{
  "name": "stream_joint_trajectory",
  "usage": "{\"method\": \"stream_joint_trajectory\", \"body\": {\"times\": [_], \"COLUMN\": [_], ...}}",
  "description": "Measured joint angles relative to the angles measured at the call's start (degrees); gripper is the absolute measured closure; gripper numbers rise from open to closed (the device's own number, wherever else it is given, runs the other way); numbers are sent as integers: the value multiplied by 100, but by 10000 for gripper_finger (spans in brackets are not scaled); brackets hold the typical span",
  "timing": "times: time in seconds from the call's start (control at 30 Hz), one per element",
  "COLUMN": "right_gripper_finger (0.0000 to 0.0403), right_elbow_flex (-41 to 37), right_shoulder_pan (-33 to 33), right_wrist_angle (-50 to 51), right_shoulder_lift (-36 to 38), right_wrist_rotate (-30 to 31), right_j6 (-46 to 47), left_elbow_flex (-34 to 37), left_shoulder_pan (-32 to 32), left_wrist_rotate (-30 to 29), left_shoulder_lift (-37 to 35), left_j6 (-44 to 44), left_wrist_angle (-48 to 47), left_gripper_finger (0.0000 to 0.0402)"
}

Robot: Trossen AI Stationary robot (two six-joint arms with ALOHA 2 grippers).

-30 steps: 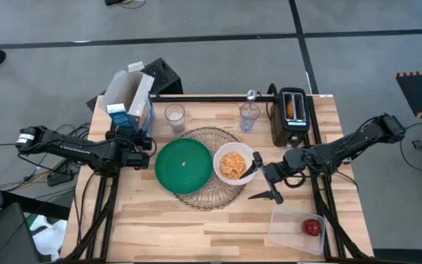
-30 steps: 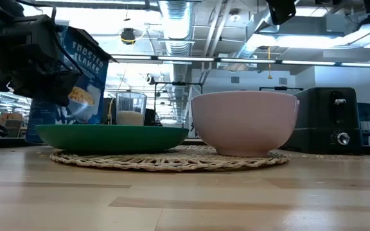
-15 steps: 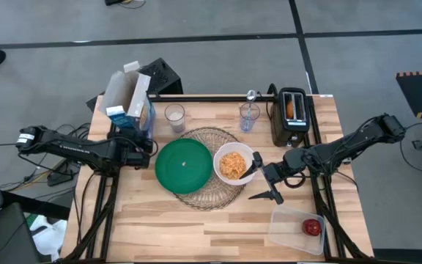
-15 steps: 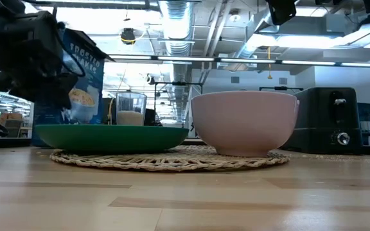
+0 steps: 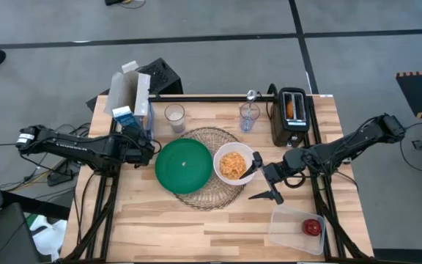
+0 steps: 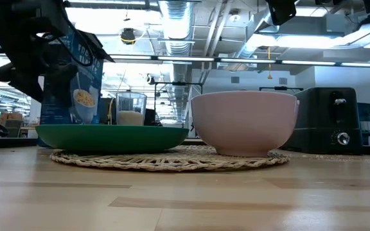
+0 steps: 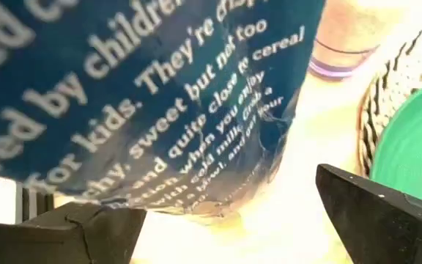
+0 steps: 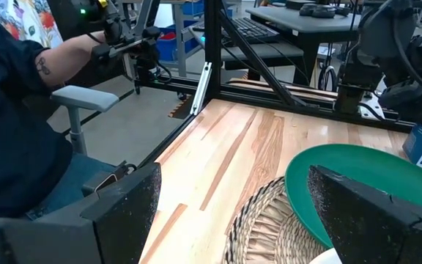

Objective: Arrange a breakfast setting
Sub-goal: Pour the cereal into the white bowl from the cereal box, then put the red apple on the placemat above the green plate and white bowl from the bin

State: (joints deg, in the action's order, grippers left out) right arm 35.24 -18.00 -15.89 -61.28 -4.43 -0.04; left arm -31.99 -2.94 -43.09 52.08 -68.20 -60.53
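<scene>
1. Your left hand is spread wide, its fingers on either side of the blue-white carton with nothing pinched; in the wrist view the carton's side sits just clear of both.
2. The carton stands upright on the desk, just beyond the green plate.
3. Your right hand is spread too, empty, just beside the white bowl.
4. The plate and bowl sit side by side on the woven straw mat.
5. Two clear glasses stand behind the mat.
6. The red apple lies in the clear plastic tub, well apart from the mat.
</scene>
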Motion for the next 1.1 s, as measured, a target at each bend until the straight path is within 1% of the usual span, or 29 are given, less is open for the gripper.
{"method": "stream_joint_trajectory", "body": {"times": [0.33, 0.5, 0.67, 0.77, 0.83, 0.97, 1.1], "right_gripper_finger": [33, 33, 33, 33, 33, 33, 33], "right_elbow_flex": [0, 0, 0, 0, 0, 0, 0], "right_shoulder_pan": [1, 1, 2, 2, 2, 2, 15], "right_wrist_angle": [72, 208, 261, 270, 259, 258, 139], "right_shoulder_lift": [0, 0, 0, -2, -1, -2, -2], "right_wrist_rotate": [0, 0, -2, -2, -2, -2, -4], "right_j6": [10, 21, 19, 22, 164, 505, 606], "left_elbow_flex": [-54, -313, -646, -834, -915, -927, -922], "left_shoulder_pan": [0, -45, -379, -747, -1035, -1645, -2157], "left_wrist_rotate": [890, 1429, 2046, 2190, 2186, 2188, 2117], "left_shoulder_lift": [-1, -1, -1, -1, -1, 3, 67], "left_j6": [651, 738, 785, 755, 816, 1240, 1766], "left_wrist_angle": [281, 165, 156, 278, 573, 1623, 2612], "left_gripper_finger": [32, 32, 32, 32, 32, 32, 32]}}
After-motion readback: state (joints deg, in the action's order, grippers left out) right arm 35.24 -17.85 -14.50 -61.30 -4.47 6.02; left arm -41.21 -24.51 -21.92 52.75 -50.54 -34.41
